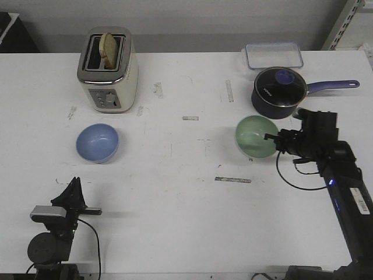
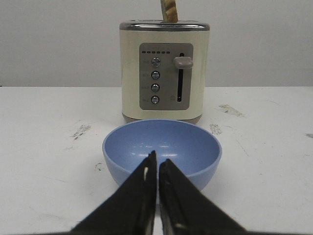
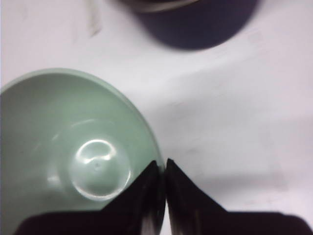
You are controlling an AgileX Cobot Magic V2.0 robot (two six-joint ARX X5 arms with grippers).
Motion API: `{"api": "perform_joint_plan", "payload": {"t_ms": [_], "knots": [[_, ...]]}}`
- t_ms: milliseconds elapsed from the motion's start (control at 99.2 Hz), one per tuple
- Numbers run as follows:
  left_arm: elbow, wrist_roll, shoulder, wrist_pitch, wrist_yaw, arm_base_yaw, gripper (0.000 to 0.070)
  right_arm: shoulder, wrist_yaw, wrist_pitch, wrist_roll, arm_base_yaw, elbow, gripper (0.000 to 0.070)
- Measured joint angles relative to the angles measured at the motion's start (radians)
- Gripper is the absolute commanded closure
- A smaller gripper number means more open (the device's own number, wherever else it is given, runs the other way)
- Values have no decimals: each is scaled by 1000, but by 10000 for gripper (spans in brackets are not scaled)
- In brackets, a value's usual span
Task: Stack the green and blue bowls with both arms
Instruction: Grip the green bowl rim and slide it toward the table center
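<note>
Left gripper (image 1: 74,185): sitting low at the near left of the table, nearest the camera in the front view; pointing toward the blue bowl from the near side, well apart from it; fingers (image 2: 142,193) pressing almost together with only a thin slit between, gripping nothing.

Blue bowl (image 1: 97,142): standing upright on the table at the left, just in front of the toaster; lying empty; showing beyond the left fingertips in the left wrist view (image 2: 162,152).

Right gripper (image 1: 273,139): reaching in from the right at the green bowl's right-hand rim; fingers (image 3: 183,196) pinching narrowly on that rim, one tip inside the bowl and one outside.

Green bowl (image 1: 256,136): held up off the table right of centre, just in front of the saucepan; tilting slightly toward the camera in the front view; lying empty, with a glossy highlight at the bottom (image 3: 73,156).

Bowls together: staying well apart, one on each side of the table, not stacked.

Toaster (image 1: 108,69): standing at the far left, cream-coloured, holding a slice of bread (image 1: 108,48) in one slot.

Saucepan (image 1: 280,90): sitting at the far right, dark with a glass lid, handle pointing right.

Clear container (image 1: 274,55): lying just behind the saucepan.

Table (image 1: 186,192): showing white with scuff marks.
</note>
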Motion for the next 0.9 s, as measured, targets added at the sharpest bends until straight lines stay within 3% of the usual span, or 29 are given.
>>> {"api": "perform_joint_plan", "payload": {"t_ms": [131, 413, 817, 897], "knots": [[0, 0, 0, 0, 0, 0, 699, 7, 88, 14, 73, 177, 0, 700], [0, 0, 0, 0, 0, 0, 699, 95, 183, 95, 228, 475, 0, 700], [0, 0, 0, 0, 0, 0, 699, 220, 192, 132, 278, 555, 0, 696], [0, 0, 0, 0, 0, 0, 699, 220, 196, 139, 282, 555, 0, 642]]}}
